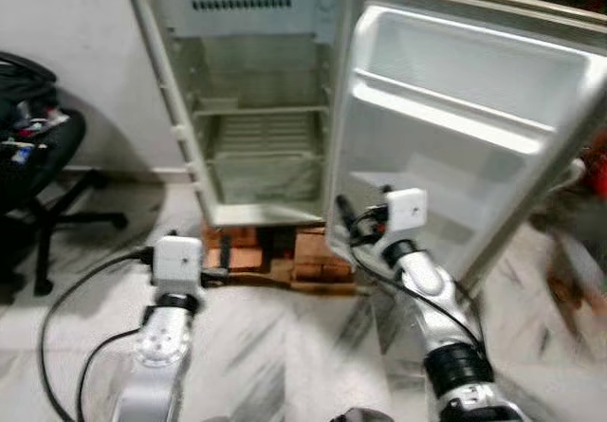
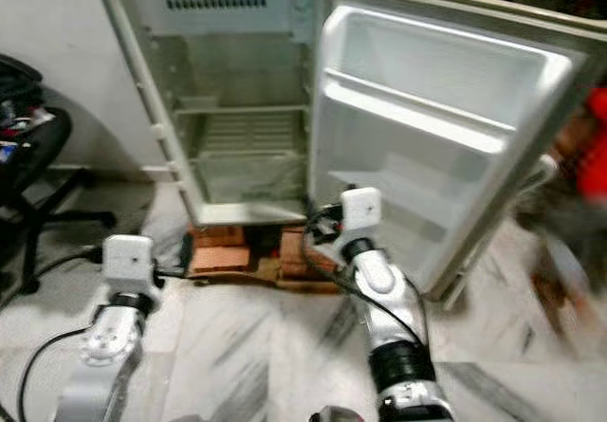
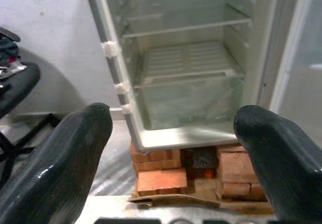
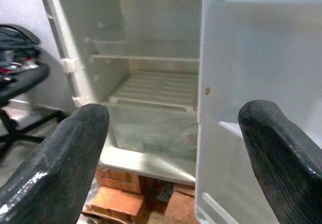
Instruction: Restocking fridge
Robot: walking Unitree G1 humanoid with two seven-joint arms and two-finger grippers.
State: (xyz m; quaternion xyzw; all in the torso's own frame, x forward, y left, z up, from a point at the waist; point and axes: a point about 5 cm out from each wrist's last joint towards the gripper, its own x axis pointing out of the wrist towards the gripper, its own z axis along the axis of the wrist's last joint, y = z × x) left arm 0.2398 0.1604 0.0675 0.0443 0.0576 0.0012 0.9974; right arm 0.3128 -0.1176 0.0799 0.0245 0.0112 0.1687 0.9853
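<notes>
A small white fridge (image 1: 256, 109) stands open in front of me, its shelves (image 3: 186, 63) and bottom drawer bare. Its door (image 1: 455, 128) is swung wide to the right, and the door racks hold nothing. My left gripper (image 1: 220, 263) hovers low, just before the fridge's lower left corner. It is open, with nothing between its fingers (image 3: 80, 138). My right gripper (image 1: 346, 215) is raised near the door's hinge edge, level with the fridge's bottom. Open as well, it holds nothing between its fingers (image 4: 75, 133).
The fridge rests on a stack of red bricks (image 1: 275, 256) on the marble floor. A black office chair (image 1: 38, 156) piled with things stands at the left by the wall. A black cable (image 1: 66, 299) loops from my left arm.
</notes>
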